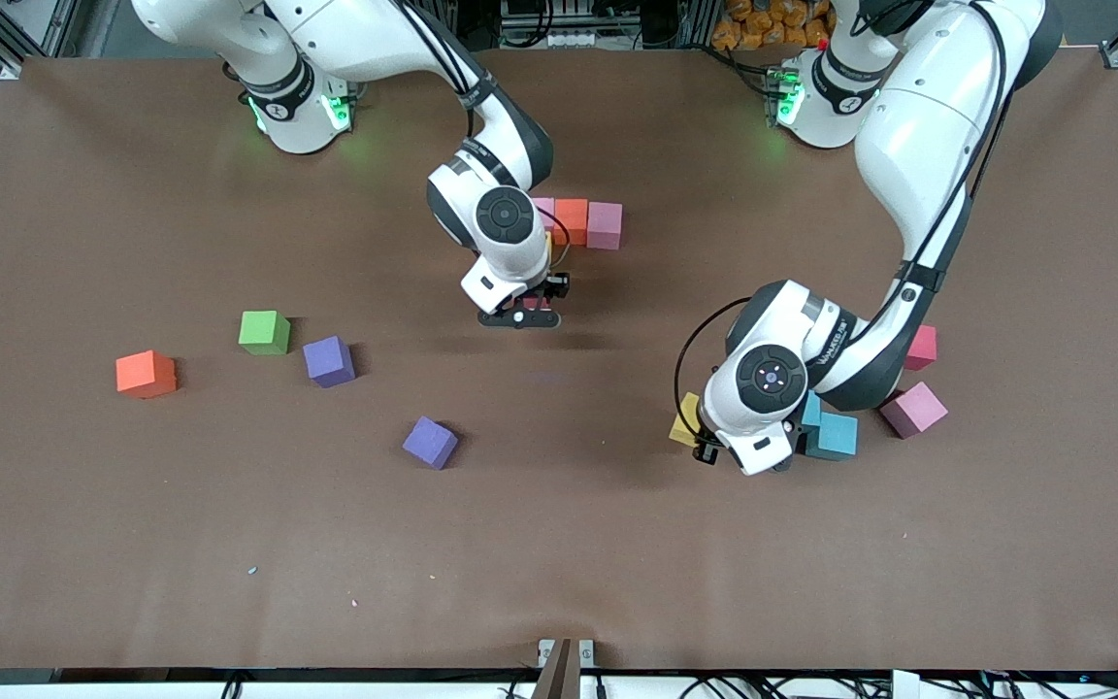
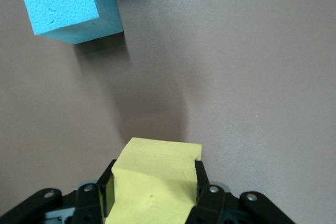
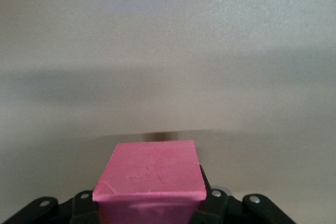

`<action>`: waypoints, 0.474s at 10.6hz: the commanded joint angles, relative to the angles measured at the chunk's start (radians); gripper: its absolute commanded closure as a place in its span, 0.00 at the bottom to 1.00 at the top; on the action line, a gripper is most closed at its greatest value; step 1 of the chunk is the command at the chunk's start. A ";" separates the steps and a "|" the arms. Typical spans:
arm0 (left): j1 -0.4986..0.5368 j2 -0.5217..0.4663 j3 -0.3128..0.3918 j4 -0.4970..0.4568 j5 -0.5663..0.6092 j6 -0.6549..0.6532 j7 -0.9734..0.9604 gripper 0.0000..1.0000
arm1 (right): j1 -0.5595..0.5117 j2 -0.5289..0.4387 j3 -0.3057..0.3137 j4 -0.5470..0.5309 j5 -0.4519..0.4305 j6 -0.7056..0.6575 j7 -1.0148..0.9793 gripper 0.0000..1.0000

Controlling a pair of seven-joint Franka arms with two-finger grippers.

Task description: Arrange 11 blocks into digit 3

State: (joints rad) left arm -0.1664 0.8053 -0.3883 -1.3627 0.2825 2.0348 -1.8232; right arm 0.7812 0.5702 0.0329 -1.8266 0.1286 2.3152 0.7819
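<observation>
front view: right pincer (image 1: 520, 313) over mid surface, just off the started row by the robots' edge: pink (image 1: 605, 224), orange block (image 1: 571, 220), another pink part hidden by the arm. Left pincer (image 1: 714, 445) low near the left arm's end, yellow block (image 1: 685, 418) at it. Cyan blocks (image 1: 833, 434), pink (image 1: 913, 409), red (image 1: 922, 347) clustered beside it. Purple x2 (image 1: 329, 361), (image 1: 430, 442), 2nd orange-red one (image 1: 146, 374), green cube (image 1: 264, 332) loose toward the right arm's end.
left wrist view: left pincer (image 2: 152, 190) pinching the yellow block, fingers (image 2: 108, 192) on 2 opposite faces; cyan block close by.
right wrist view: right pincer (image 3: 151, 203) clamped on pink block (image 3: 149, 177), bare surface under it.
risk: judged – yellow sits skewed in grip, could twist/slip in the air; left arm may nudge cyan pair; right pincer's pink could bump the row when set down, knocking alignment.
hidden: 2nd yellow not seen; row's end block and one cyan partly covered by arms; yellow is off the surface.
</observation>
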 commanded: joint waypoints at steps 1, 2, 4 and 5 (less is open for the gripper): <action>0.002 -0.018 0.000 -0.013 -0.017 -0.013 -0.010 1.00 | 0.009 0.013 -0.002 -0.016 0.016 0.039 0.040 0.87; 0.004 -0.021 0.000 -0.013 -0.019 -0.013 -0.011 1.00 | 0.009 0.022 -0.002 -0.016 0.016 0.047 0.057 0.87; 0.004 -0.023 -0.001 -0.013 -0.017 -0.022 -0.010 1.00 | 0.019 0.026 -0.002 -0.019 0.016 0.047 0.079 0.87; 0.005 -0.023 0.000 -0.013 -0.017 -0.027 -0.008 1.00 | 0.020 0.031 -0.002 -0.023 0.016 0.049 0.079 0.87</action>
State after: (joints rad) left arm -0.1659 0.8051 -0.3883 -1.3626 0.2825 2.0308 -1.8251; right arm 0.7881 0.6031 0.0329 -1.8335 0.1330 2.3465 0.8371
